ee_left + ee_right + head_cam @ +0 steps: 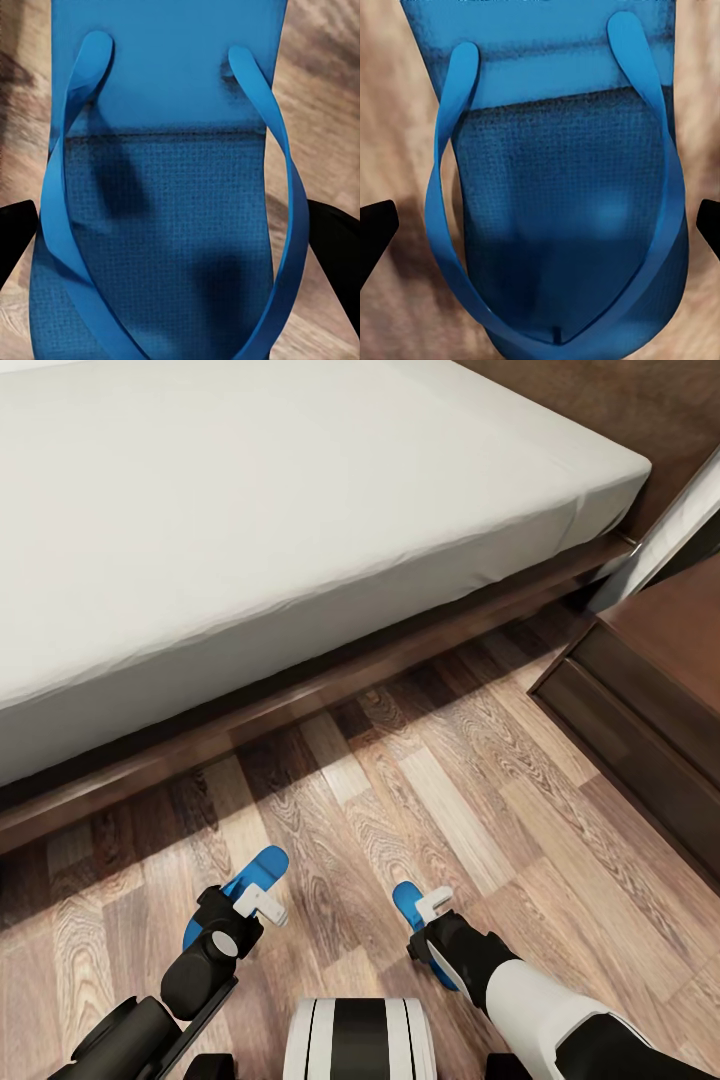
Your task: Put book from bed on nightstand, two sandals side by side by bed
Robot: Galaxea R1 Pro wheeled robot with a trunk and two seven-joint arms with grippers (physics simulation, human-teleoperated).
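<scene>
Two bright blue sandals sit low over the wood floor beside the bed [250,510]. The left sandal [258,868] [172,187] lies between my left gripper's [262,905] fingers [330,255], which press against its edges, so that gripper is shut on it. The right sandal [404,905] [562,210] sits under my right gripper [435,907], which is open, with floor showing between its fingers [376,232] and the sole. The two sandals point different ways, about a forearm's width apart. The book is out of view.
The pale grey mattress overhangs the bed's dark wooden frame [300,700] along the far side of the floor. A dark brown nightstand [650,690] stands at the right. Bare plank floor [450,780] lies between the sandals, bed and nightstand.
</scene>
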